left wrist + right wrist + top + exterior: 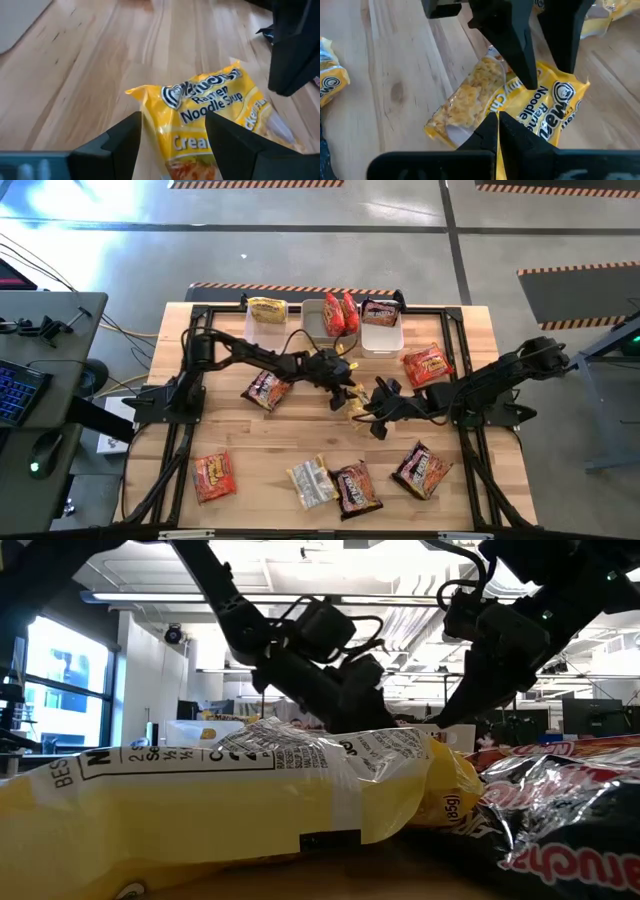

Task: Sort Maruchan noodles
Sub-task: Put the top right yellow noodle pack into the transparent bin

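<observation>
A yellow noodle packet [357, 406] is held up off the table by my right gripper near the table's middle, between both grippers. It shows in the left wrist view [210, 110] and the right wrist view [540, 107]. My left gripper [345, 388] reaches in from the left, open and pointing down, its fingers [522, 65] standing over the packet's printed yellow end. My right gripper [374, 418] comes from the right, shut, its tips at the packet's long edge. Other packets lie flat: a red-dark one [265, 390], a red one [427, 365], an orange one [213, 477], a pale yellow one [312, 483] and two dark ones [355, 490], [422, 470]. My left gripper stands astride the packet's printed end [175, 125] from above; whether its fingers touch the wrapper I cannot tell. My right gripper meets the packet's long edge near its middle [492, 107] with shut fingertips, coming low from the table's right. The wrapper is pinched between them.
Three clear tubs stand at the far edge: one with a yellow packet [267, 310], one with red packets [340, 315], one with a dark packet [380, 312]. A black frame [470, 470] runs round the tabletop. In the low view a yellow packet [200, 810] and a dark one [560, 810] lie close to the camera.
</observation>
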Robot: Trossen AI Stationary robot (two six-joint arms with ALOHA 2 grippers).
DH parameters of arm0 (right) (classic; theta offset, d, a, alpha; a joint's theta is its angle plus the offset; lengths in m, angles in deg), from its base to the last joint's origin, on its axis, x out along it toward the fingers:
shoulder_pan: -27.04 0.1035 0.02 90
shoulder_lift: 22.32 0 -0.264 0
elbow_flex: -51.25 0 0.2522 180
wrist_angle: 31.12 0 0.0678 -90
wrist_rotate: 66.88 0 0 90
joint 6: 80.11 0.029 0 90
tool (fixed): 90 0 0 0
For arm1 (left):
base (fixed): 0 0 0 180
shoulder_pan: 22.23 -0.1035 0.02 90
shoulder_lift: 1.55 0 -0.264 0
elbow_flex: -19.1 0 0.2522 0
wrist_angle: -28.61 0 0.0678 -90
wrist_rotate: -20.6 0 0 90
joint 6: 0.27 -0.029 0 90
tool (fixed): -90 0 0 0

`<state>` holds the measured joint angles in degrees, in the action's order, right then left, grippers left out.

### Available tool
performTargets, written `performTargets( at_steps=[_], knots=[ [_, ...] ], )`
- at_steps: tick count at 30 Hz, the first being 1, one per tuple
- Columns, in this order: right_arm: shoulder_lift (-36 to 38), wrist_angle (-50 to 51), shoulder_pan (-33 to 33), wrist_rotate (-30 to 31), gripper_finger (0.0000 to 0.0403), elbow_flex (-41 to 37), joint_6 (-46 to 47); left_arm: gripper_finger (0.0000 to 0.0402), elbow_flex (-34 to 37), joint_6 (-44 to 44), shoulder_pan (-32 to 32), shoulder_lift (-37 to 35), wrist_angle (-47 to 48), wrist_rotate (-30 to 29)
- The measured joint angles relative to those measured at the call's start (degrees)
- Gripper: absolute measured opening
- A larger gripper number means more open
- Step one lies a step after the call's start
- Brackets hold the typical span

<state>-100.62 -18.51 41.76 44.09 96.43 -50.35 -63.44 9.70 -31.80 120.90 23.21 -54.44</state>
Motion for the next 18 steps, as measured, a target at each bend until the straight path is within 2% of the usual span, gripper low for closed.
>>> performTargets(
  at_steps=[5, 14, 18],
  knots=[
    [0.0, -0.41, 0.0, -0.04, 0.0, 0.0, -0.05, 0.0183, -0.9, -4.22, 0.52, 1.0, 0.0, 1.0],
    [0.0, -0.87, 0.22, 0.27, 0.0, 0.0, -0.05, 0.0058, -0.89, -11.0, 1.74, 1.03, 0.49, 4.53],
    [0.02, -1.17, 2.59, 6.29, 0.0, -0.43, 0.47, 0.0007, -0.8, -13.35, 1.77, 0.3, 2.02, 5.39]
  ],
)
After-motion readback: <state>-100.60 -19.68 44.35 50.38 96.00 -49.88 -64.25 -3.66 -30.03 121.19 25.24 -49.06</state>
